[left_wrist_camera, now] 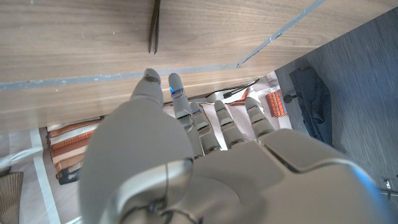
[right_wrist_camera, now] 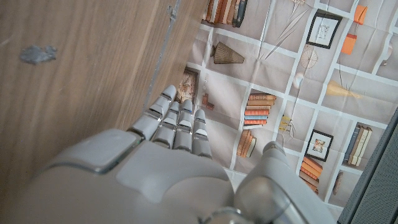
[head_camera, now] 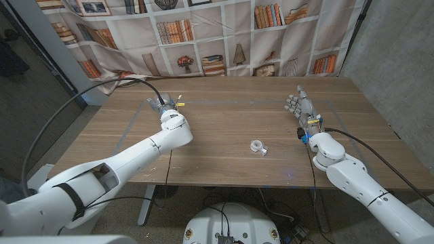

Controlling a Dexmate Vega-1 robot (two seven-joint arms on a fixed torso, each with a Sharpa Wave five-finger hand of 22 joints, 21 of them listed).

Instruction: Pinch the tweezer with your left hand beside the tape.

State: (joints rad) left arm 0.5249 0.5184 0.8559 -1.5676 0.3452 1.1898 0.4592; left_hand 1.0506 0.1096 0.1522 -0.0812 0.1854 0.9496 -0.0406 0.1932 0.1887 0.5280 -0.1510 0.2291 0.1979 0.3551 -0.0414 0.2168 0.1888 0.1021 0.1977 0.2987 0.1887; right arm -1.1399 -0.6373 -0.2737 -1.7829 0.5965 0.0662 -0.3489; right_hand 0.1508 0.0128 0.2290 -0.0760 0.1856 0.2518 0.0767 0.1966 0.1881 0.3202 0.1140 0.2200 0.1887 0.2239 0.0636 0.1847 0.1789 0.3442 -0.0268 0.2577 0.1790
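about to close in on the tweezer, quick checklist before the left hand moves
1. Tweezer located: ok, lying on the table ahead of the left hand.
2. Left hand free: ok, fingers apart, holding nothing.
3. Contact with the tweezer: not ok, a gap remains.
4. Tape out of the way: ok, mid-table, apart from the left hand.
5. Right hand clear: ok, open at the far right.
6. Tweezer's tip direction: cannot tell.
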